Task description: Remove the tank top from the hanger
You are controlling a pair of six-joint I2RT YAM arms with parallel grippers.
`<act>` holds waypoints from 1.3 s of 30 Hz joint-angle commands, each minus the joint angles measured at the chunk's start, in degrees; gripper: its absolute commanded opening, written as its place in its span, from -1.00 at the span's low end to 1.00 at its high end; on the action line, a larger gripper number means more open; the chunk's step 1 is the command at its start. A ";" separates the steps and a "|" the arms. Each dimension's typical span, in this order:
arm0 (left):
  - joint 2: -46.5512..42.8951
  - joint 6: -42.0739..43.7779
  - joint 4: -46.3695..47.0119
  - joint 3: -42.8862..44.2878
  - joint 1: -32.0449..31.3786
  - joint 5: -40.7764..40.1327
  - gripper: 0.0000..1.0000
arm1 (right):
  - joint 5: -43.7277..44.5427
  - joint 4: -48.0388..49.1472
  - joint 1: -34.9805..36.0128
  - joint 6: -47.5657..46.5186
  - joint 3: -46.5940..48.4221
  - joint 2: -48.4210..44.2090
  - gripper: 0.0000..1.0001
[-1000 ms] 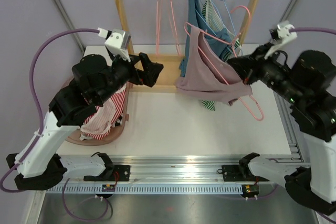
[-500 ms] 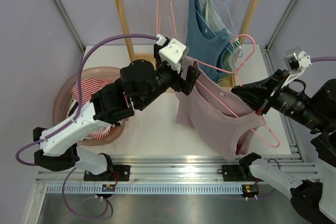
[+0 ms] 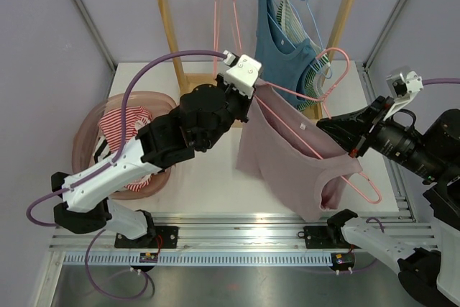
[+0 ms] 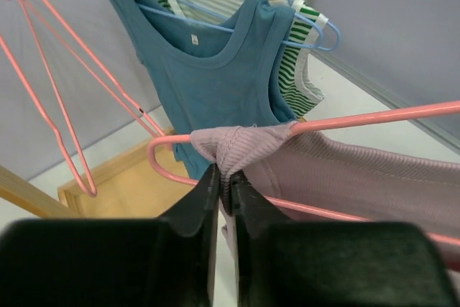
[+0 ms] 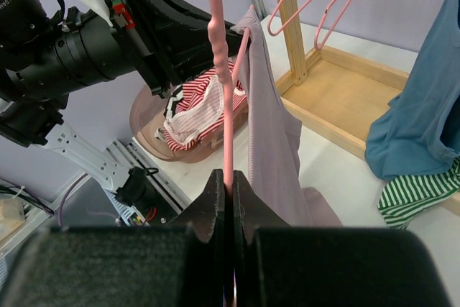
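Observation:
A dusty-pink ribbed tank top hangs on a pink wire hanger held in the air in front of the wooden rack. My left gripper is shut on the top's left shoulder strap, pinching the bunched fabric where it wraps the hanger's end. My right gripper is shut on the hanger's wire at the right, keeping it tilted. The top's body drapes down from the wire.
The wooden rack at the back carries a blue tank top, a green-striped one and empty pink hangers. A round basket with red-striped clothes sits at the left.
The left arm swung from the basket side over to the hanger, and its gripper closed on the tank top's strap. The right gripper pulled the hanger forward and has held it still since.

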 commanded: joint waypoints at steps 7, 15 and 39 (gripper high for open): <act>-6.17 -8.90 -0.33 -6.00 9.60 -12.23 -1.00 | -4.83 4.00 -0.26 -6.80 -7.20 -4.02 -1.00; -13.02 -21.40 -7.01 -11.46 20.96 -8.83 -1.00 | -14.16 10.21 -0.26 -10.86 -15.91 -7.98 -1.00; -30.97 -18.67 6.20 -47.41 6.55 24.27 -1.00 | 3.86 122.78 -0.26 27.57 -55.29 4.86 -1.00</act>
